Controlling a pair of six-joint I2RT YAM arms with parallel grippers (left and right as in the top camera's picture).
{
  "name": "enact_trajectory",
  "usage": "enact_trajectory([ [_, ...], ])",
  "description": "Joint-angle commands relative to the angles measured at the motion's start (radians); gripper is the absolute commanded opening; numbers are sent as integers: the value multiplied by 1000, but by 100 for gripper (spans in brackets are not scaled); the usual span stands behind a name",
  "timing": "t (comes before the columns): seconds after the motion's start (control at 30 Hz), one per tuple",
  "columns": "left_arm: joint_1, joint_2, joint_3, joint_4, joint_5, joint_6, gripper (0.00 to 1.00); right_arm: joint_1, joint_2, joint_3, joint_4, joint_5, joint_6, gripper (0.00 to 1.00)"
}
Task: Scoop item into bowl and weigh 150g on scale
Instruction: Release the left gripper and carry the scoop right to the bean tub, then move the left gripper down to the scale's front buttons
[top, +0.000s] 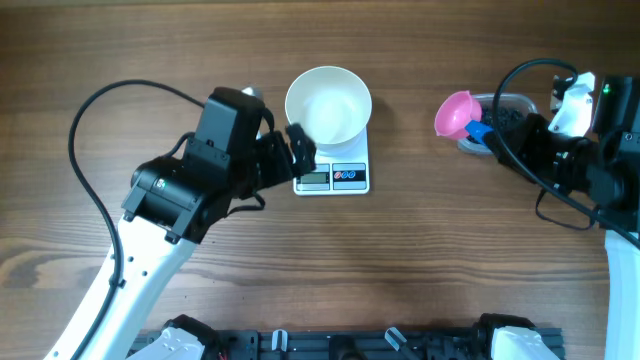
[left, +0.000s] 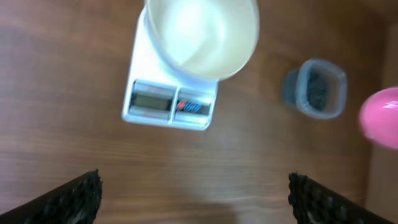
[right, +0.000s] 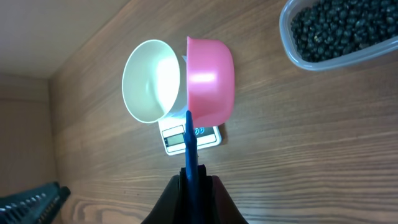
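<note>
The bench (top: 450, 260) is brown wood with visible grain and a low sheen, the bowl (top: 328, 104) smooth glossy white, the scale (top: 345, 178) smooth white plastic, the scoop (right: 210, 78) glossy pink plastic, the tub (right: 287, 43) clear plastic, the beans (right: 339, 28) black and faintly shiny, and the pads (left: 74, 199) of the left claw (left: 193, 199) black and rough-textured.

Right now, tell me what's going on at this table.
The right gripper is shut on the blue handle of the pink scoop, holding it beside the clear tub of black beans; no beans show in the scoop. The white bowl sits empty on the scale. The left gripper is open, holding nothing, beside the scale.
</note>
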Motion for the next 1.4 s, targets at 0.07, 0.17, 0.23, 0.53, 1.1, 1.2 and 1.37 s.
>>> enact_trajectory([
  [0.07, -13, 56, 14, -84, -17, 87, 100, 0, -3, 21, 2, 10, -22, 4],
  [0.17, -48, 121, 13, -111, -20, 127, 100, 0, -3, 21, 16, 10, -21, 4],
  [0.23, -75, 158, 2, -113, -43, 128, 100, 0, -3, 21, 29, 10, -21, 5],
  [0.53, 60, 139, -122, -88, -38, 205, 100, 0, -3, 21, 63, 13, -47, 5],
  [1.1, -76, 251, -260, 299, 2, 175, 100, 1, -3, 21, 116, 14, -24, 5],
  [1.2, -107, 326, -260, 323, -5, 130, 100, 1, -3, 21, 127, 14, -24, 5],
  [1.37, -159, 405, -260, 359, -179, 108, 100, 1, -3, 21, 136, 14, -26, 5],
])
